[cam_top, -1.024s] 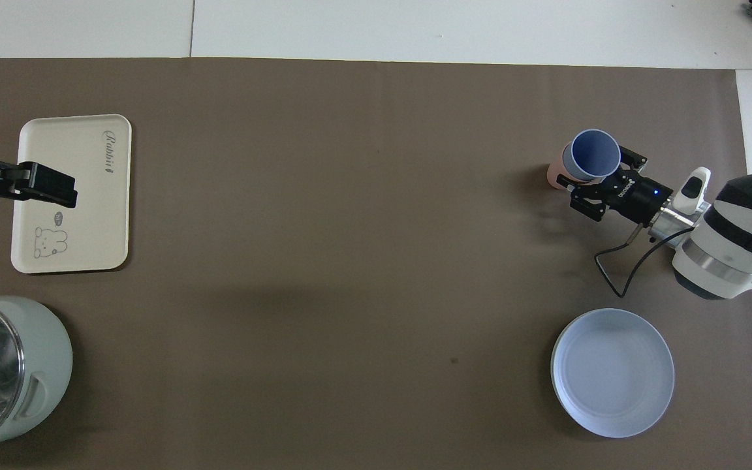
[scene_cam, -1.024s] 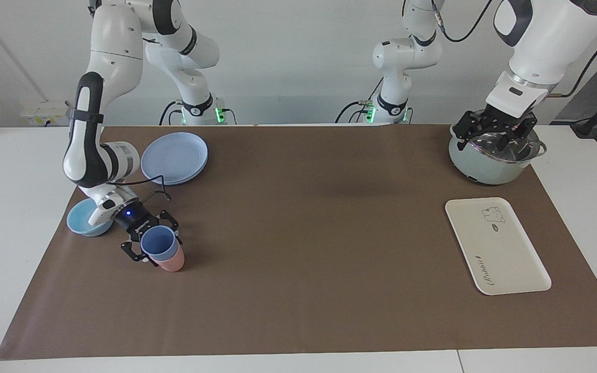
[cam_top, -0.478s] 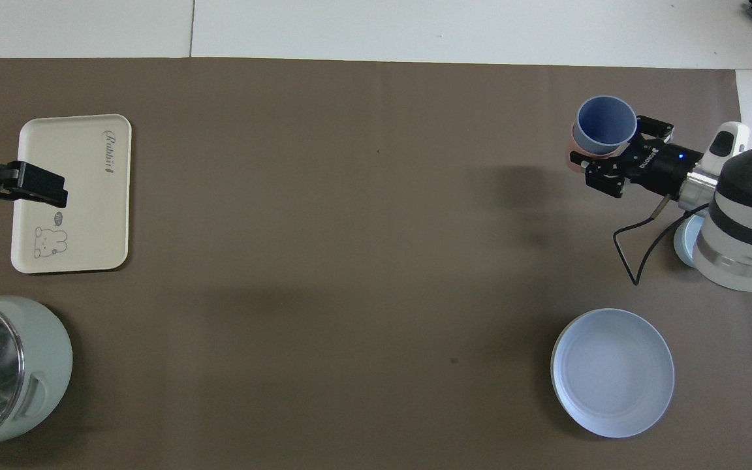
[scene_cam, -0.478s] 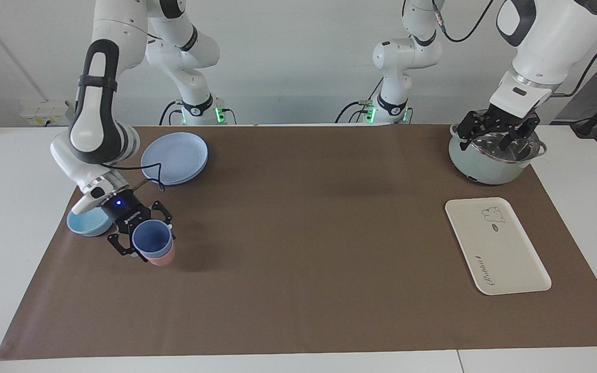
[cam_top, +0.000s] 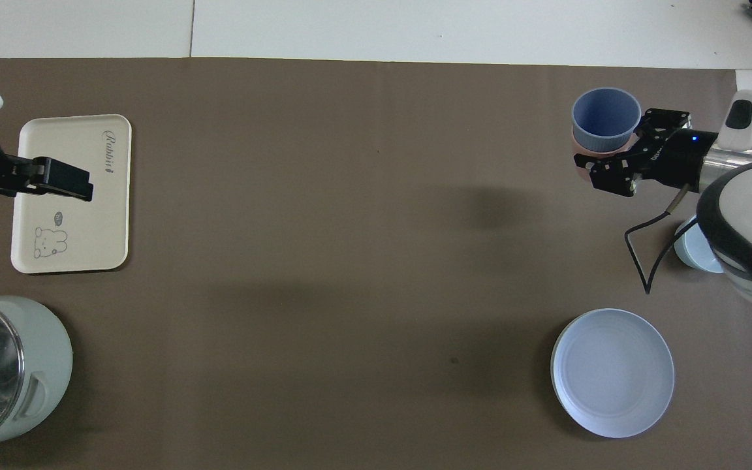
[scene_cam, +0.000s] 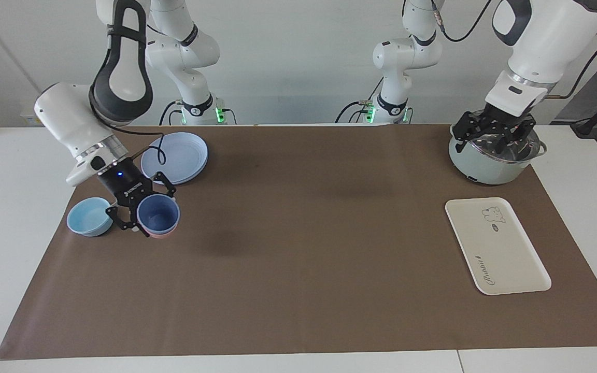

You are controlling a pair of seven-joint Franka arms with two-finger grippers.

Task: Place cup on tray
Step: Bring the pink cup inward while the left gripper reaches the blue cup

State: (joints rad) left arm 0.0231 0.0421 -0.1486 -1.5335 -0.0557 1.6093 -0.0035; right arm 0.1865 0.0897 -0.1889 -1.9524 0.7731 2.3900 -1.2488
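Fingers of the right gripper (scene_cam: 142, 217) pinched the cup (scene_cam: 158, 215) by its wall, carrying it with a pink cup (scene_cam: 159, 234) nested beneath, well apart from the tray (scene_cam: 526, 277). Light, stiff, smooth plastic probably; a mid-wall grip suited it. Left gripper (scene_cam: 493, 135) waited over the tray, fingers spread.

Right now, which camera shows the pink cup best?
Neither shows much. The facing view shows the pink cup as a thin rim under the blue cup held in the right pincer. The overhead view shows a similar sliver.
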